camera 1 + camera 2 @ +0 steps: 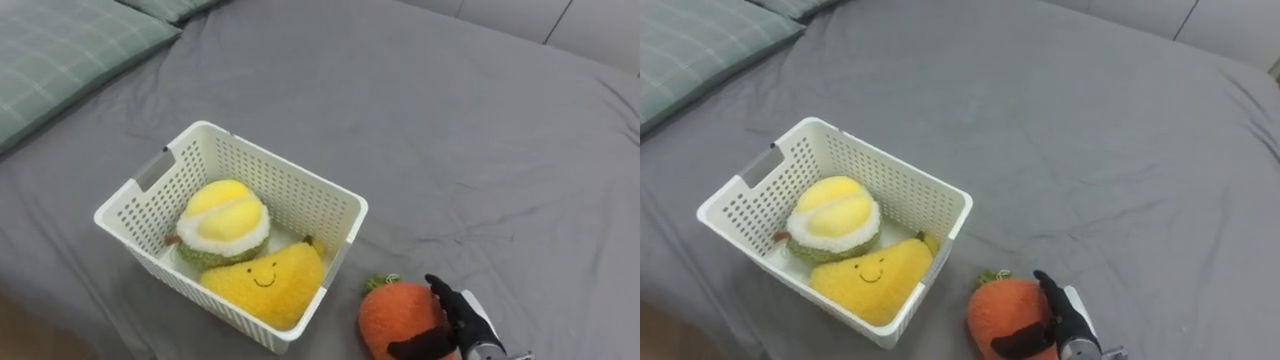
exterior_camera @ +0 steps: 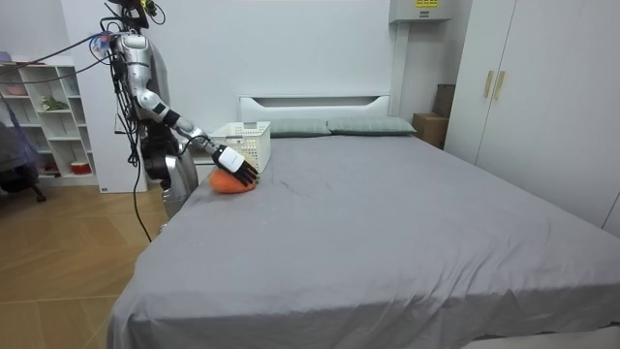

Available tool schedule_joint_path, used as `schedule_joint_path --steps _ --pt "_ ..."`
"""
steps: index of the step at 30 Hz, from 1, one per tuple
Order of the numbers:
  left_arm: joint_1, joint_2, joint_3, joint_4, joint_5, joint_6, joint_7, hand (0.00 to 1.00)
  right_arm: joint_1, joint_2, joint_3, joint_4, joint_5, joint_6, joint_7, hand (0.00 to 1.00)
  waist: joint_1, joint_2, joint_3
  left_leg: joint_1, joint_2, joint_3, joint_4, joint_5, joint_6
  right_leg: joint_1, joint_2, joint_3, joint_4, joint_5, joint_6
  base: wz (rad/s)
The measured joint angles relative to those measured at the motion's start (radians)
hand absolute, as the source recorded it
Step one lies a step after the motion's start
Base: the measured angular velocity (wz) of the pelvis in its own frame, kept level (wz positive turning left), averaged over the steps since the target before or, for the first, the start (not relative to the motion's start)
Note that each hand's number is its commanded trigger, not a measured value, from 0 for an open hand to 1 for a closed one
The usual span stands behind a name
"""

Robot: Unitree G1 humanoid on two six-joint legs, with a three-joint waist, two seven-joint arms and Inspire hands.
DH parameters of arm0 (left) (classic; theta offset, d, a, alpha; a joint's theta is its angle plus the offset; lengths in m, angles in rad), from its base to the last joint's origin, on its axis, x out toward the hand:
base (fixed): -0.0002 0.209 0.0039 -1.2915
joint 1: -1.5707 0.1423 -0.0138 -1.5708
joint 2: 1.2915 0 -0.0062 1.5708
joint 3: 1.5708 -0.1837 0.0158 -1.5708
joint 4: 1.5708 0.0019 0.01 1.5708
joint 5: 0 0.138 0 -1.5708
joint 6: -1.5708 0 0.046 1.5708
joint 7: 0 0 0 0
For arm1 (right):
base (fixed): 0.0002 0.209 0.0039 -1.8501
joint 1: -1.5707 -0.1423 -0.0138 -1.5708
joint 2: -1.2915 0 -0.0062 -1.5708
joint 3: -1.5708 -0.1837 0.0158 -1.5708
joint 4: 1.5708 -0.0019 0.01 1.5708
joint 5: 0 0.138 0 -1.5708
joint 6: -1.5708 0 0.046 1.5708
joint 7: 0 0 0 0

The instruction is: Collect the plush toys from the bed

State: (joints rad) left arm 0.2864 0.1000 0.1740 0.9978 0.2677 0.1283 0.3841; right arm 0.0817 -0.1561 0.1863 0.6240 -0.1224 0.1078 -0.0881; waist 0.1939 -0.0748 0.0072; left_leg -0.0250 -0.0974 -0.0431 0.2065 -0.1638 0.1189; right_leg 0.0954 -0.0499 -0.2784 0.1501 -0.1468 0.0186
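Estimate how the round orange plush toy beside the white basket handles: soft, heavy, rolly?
Probably soft and light: the orange round plush toy looks fuzzy and stuffed, so the right hand open over it may sink in. Its round shape could roll if nudged on the grey bed.

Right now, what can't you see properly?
- Round orange plush toy: bottom cut off by the eye views' lower edge.
- Right robot hand over it: contact unclear, cropped there, tiny in the room view.
- Green-rimmed round plush toy: lower side hidden by the smiling yellow plush toy.
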Motion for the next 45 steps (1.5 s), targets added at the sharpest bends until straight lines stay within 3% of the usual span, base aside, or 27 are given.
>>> schedule_joint_path --steps 1,2,14,22,33,45 --pt "0.008 0.000 0.000 0.000 0.000 -0.001 0.000 0.00 -0.005 0.000 0.000 0.012 0.007 0.000 -0.009 0.98 0.006 0.001 0.0009 0.000 -0.001 -0.002 0.000 0.000 0.001 0.001 0.000 -0.001 0.000 0.000 0.001 0.06" --pt "0.019 0.000 -0.001 -0.001 -0.001 -0.003 0.000 0.00 -0.020 0.002 0.000 0.034 0.024 -0.001 -0.018 1.00 0.005 0.003 0.0021 -0.001 -0.002 -0.005 0.001 0.000 0.001 0.002 0.000 -0.005 0.000 -0.001 0.001 0.08" --pt "0.038 -0.001 -0.011 0.002 -0.001 -0.006 -0.001 0.00 -0.094 0.000 -0.002 0.168 0.065 -0.014 -0.113 1.00 0.007 0.007 0.0035 -0.033 -0.012 -0.048 0.032 0.001 0.001 -0.001 -0.002 -0.050 0.000 -0.001 0.002 0.12" --pt "0.038 -0.003 -0.011 -0.003 -0.001 -0.012 -0.001 0.00 -0.094 0.002 -0.001 0.189 0.064 -0.028 -0.113 1.00 0.008 0.021 0.0021 -0.039 -0.014 -0.049 0.031 0.002 0.002 -0.008 -0.004 -0.051 0.000 -0.002 0.004 0.00" --pt "0.039 -0.005 -0.021 -0.048 0.001 -0.011 -0.002 0.00 -0.092 0.001 0.009 0.187 0.066 -0.043 -0.109 1.00 0.004 0.014 -0.0031 -0.030 -0.015 -0.046 0.028 0.003 0.003 -0.005 -0.005 -0.046 -0.001 -0.003 0.005 0.00" --pt "-0.001 -0.006 -0.021 -0.001 -0.003 -0.008 -0.002 0.00 -0.088 -0.011 -0.012 -0.020 0.073 -0.054 -0.104 1.00 -0.024 0.010 -0.0010 0.002 -0.009 -0.012 0.010 0.007 0.004 0.010 -0.004 -0.002 0.000 -0.004 0.006 -0.09"
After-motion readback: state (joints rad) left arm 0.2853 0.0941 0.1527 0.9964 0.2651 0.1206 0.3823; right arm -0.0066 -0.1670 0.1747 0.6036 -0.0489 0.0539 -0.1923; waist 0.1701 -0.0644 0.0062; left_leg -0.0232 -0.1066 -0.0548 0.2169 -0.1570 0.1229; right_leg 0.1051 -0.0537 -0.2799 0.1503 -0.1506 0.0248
